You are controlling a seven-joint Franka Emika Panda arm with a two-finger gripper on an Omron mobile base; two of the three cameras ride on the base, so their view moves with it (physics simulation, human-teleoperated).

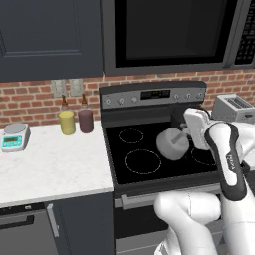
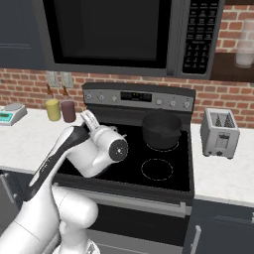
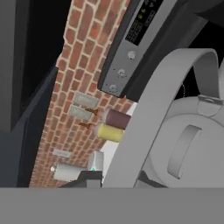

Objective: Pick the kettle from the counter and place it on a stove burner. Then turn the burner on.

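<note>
i'm holding the kettle (image 1: 172,143) in the air over the black glass of the stove (image 1: 149,144), tilted on its side, the gripper (image 1: 183,133) clamped on its arched handle; it's hanging just beside the large stove burner (image 1: 142,161), with the dark pot (image 2: 161,129) sitting behind

Arm: rises from the base, bends at the elbow, reaches forward and a little to the left over the front middle of the scene.
Forearm: white with a dark band, sloping upward toward the wrist.
Wrist: turned sideways, so the hand points across and not down.
Tool (image 1: 180,138): closed narrow, fingers clamped on a thin arched handle; carried in the air, rolled strongly to one side.
</note>
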